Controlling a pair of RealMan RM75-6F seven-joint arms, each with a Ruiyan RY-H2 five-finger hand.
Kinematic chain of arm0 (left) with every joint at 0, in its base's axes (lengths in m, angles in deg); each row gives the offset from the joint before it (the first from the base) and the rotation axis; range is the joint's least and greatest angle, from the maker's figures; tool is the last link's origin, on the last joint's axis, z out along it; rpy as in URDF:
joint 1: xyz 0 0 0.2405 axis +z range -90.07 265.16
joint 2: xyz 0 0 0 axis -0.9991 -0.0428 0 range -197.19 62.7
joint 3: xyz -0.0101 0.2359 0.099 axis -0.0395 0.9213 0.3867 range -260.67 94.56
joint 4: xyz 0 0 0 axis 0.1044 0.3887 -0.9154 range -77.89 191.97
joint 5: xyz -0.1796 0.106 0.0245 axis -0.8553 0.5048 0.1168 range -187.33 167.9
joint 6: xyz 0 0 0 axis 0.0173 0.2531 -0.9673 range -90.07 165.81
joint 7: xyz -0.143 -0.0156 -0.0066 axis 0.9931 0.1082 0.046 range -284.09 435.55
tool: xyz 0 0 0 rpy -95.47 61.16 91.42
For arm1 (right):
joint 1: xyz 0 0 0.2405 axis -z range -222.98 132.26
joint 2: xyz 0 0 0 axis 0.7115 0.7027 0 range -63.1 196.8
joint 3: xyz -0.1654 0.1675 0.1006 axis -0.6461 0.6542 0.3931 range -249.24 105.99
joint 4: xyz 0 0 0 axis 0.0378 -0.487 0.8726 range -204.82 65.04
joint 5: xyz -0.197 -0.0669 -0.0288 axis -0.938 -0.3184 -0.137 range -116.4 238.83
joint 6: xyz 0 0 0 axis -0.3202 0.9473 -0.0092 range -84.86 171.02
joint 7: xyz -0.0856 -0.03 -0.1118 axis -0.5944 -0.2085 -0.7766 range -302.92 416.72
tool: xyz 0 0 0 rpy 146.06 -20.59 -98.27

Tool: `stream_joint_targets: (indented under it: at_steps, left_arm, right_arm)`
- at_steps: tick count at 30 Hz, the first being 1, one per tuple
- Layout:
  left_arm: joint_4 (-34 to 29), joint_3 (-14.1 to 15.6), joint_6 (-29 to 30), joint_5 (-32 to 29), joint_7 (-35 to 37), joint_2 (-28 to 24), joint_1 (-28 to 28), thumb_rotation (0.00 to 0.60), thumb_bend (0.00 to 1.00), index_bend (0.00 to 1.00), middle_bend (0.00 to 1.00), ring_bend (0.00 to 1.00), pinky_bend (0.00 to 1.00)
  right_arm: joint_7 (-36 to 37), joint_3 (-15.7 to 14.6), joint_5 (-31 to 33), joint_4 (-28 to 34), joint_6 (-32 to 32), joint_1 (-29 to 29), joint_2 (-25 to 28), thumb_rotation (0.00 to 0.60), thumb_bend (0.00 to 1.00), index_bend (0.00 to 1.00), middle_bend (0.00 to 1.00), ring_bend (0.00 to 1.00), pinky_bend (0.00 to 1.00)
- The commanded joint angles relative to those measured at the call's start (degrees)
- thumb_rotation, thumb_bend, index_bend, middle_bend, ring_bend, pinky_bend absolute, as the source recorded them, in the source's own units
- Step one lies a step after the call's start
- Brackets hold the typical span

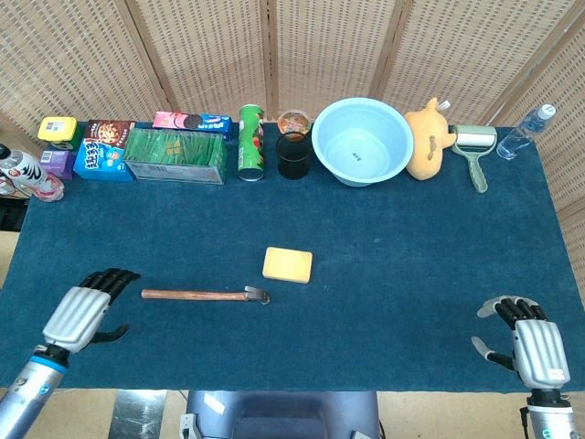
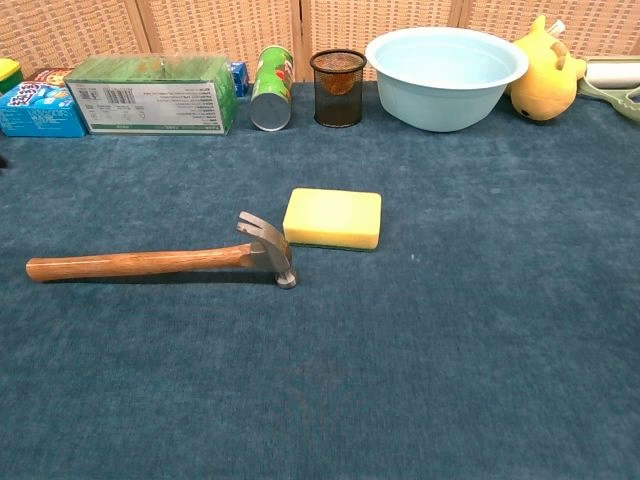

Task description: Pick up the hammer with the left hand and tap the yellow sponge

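At the far left, near the front edge of the tabletop [image 1: 384,302], the left robot hand [image 1: 84,313] is above the blue cloth with its fingers spread and nothing in it. Its fingertips point toward the butt end of the hammer [image 1: 203,294], close to it but not touching. The hammer lies flat, the wooden handle going left and the metal head at the right end. In the chest view the hammer [image 2: 160,261] shows its claw turned up toward the back, and the head is just beside the front left corner of the yellow sponge [image 2: 333,217], with a small gap between them. The yellow sponge [image 1: 287,264] lies flat near the middle of the cloth.

Around these two things the cloth is bare on all sides. Along the back edge stands a row: snack boxes [image 1: 102,151], a green box [image 1: 175,155], a green can [image 1: 250,142], a black mesh cup [image 1: 293,154], a light blue bowl [image 1: 362,141], a yellow plush toy [image 1: 426,139] and a lint roller [image 1: 475,145]. All of these are well apart from the hammer.

At the far right, at the front corner, the right robot hand [image 1: 529,340] is also held with fingers apart and holds nothing.
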Motion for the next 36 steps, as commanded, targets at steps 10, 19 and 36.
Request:
stream_joint_targets:
  at_steps: [10, 19, 36]
  left_arm:
    - [-3.14, -4.82, -12.3, -14.28, -15.66, 10.3, -12.99, 0.6, 0.37, 0.17, 0.23, 0.18, 0.28]
    - [0.86, -5.08, -14.1, -23.28, -20.85, 16.98, -18.13, 0.6, 0.4, 0.22, 0.25, 0.21, 0.34]
    - [6.1, -3.84, -13.89, -29.02, -20.92, 22.52, -22.71, 0.6, 0.48, 0.26, 0.28, 0.23, 0.36]
  right_arm:
    - [2.86, 0.15, 0.73, -2.14, 1.81, 1.65, -0.14, 0.6, 0.22, 0.46, 0.41, 0.33, 0.25]
    - [3.74, 0.27, 1.32, -3.0, 1.73, 2.11, 0.03, 0.6, 0.22, 0.46, 0.41, 0.33, 0.25]
    - [4.2, 0.54, 1.76, -2.95, 2.65, 3.26, 0.87, 0.6, 0.22, 0.46, 0.41, 0.33, 0.25]
